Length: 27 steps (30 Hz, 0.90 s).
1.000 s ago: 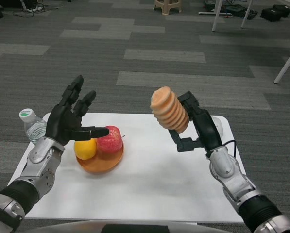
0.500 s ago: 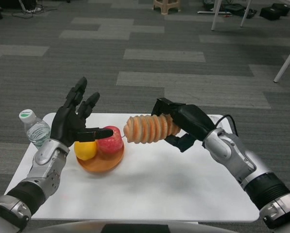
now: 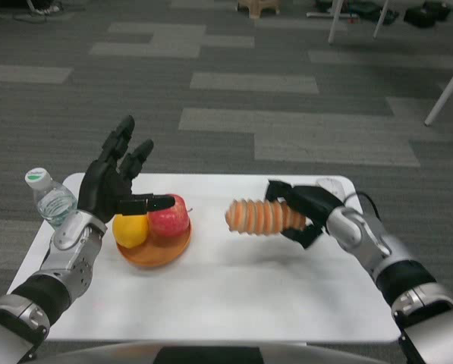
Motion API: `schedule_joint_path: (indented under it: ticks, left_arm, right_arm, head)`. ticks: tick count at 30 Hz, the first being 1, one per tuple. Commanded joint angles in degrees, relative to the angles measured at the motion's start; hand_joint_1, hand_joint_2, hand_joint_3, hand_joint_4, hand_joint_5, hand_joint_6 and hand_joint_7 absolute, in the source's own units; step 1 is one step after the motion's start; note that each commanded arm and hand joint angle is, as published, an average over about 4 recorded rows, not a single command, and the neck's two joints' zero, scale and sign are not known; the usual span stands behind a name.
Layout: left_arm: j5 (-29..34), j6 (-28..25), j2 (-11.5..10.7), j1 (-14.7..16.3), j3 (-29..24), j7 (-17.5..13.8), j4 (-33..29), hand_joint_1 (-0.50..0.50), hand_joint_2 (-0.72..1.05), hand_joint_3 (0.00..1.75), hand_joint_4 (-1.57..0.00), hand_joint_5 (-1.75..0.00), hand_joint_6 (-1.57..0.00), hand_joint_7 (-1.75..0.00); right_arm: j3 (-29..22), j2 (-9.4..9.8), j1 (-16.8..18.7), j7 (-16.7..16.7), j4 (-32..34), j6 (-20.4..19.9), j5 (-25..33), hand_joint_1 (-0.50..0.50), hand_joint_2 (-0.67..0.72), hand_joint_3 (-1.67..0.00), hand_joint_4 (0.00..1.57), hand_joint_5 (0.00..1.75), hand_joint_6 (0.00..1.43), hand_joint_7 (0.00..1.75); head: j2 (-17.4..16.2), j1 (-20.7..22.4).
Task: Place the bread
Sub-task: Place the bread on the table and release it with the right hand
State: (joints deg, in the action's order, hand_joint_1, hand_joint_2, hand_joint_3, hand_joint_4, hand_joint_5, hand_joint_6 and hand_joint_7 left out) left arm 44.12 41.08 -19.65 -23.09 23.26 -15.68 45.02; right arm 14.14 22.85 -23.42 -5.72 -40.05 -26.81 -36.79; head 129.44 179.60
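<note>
Right hand has dropped lower since last frame, gripping the ridged bread sideways just above the white surface, right of the orange plate with apple and lemon; left hand open, fingers spread above plate.

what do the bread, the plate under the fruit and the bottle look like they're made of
The bread, held by the right hand, looks like smooth moulded plastic or foam: even ridges, uniform orange-tan, slight sheen. The plate looks like glossy orange plastic, perhaps glazed ceramic. The bottle is clear, crinkled thin plastic with a white cap.
</note>
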Motion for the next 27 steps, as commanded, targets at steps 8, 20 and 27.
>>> schedule_joint_path:
  ticks: [8,20,27]
  left_arm:
    - [-0.09,0.14,0.32,-0.81,0.12,-0.14,0.51,0.50,0.52,0.07,0.00,-0.41,0.00,0.00]
    - [-0.09,0.14,0.41,-0.88,0.47,-0.14,0.51,0.50,0.52,0.00,0.00,-0.41,0.00,0.00]
    - [-0.09,0.14,0.41,-0.81,0.65,-0.14,0.51,0.50,0.52,0.00,0.00,-0.41,0.00,0.00]
  right_arm:
    - [-3.15,-0.92,-0.57,-0.34,-7.06,0.31,-4.17,-0.42,-0.48,-1.35,0.64,1.65,0.49,1.61]
    - [-1.90,-1.58,-0.02,-0.17,-8.73,0.88,-6.72,-0.43,-0.48,-1.21,0.20,1.58,0.16,1.68]
    - [-1.53,-1.58,1.01,-0.34,-6.88,0.66,-6.72,-0.42,-0.41,-1.23,0.01,1.48,0.03,1.68]
  head:
    - [-0.05,-0.15]
    - [-0.51,-0.37]
    - [-0.58,-0.61]
